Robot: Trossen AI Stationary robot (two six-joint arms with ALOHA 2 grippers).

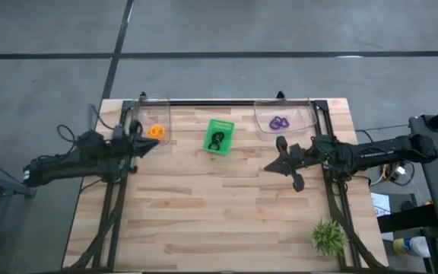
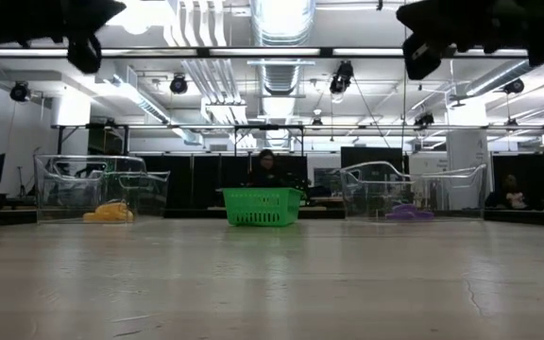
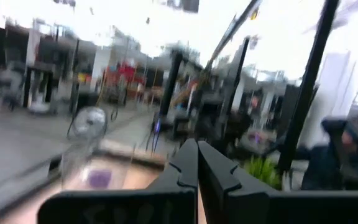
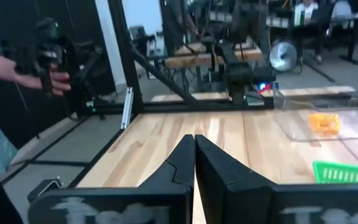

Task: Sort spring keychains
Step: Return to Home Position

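Note:
A small green basket (image 1: 219, 136) stands at the table's far middle with a black spring keychain (image 1: 217, 140) inside it. Orange keychains (image 1: 155, 132) lie in the clear left bin (image 1: 149, 122), purple ones (image 1: 280, 122) in the clear right bin (image 1: 284, 118). My left gripper (image 1: 156, 144) hovers shut just near of the left bin, holding nothing. My right gripper (image 1: 268, 167) hangs shut above the table's right half, near of the right bin. The low view shows the basket (image 2: 262, 205) between both bins, with both arms high overhead.
A spiky green plant (image 1: 328, 237) stands at the near right corner. A dark frame rail (image 1: 226, 101) runs along the far edge. Bare wood (image 1: 211, 205) covers the middle and near part. A person's hand (image 4: 42, 74) shows beyond the table in the right wrist view.

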